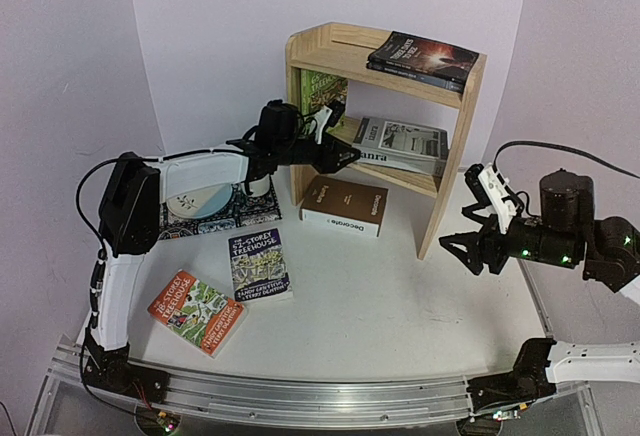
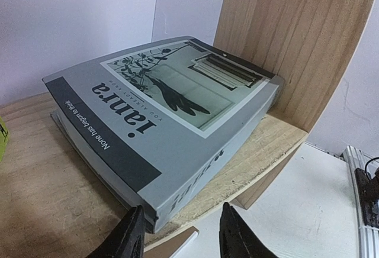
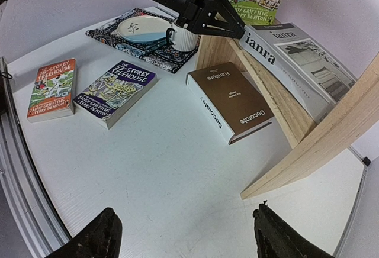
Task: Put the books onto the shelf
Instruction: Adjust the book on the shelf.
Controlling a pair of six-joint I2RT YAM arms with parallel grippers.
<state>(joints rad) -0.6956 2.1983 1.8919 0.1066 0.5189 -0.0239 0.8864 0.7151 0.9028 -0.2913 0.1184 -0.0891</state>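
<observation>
The pale pine shelf (image 1: 452,171) stands at the back of the table. Two dark books (image 1: 422,60) lie on its top board. A green book (image 1: 322,91) stands at the lower board's left end, and a grey book (image 2: 172,116) lies flat beside it. My left gripper (image 2: 182,231) is open at that board's front edge, with the grey book's near corner just beyond its left fingertip. The brown-and-white Decorate book (image 3: 231,101) lies on the table in front of the shelf. Dark blue (image 1: 259,264) and orange (image 1: 198,311) Treehouse books lie front left. My right gripper (image 3: 186,234) hangs open over bare table, right of the shelf.
A patterned mat (image 1: 225,218) with a plate (image 1: 198,199) and a mug (image 3: 183,38) lies left of the shelf, under my left arm. The shelf's right side panel (image 3: 308,145) stands close to my right gripper. A metal rail (image 1: 300,396) runs along the near table edge.
</observation>
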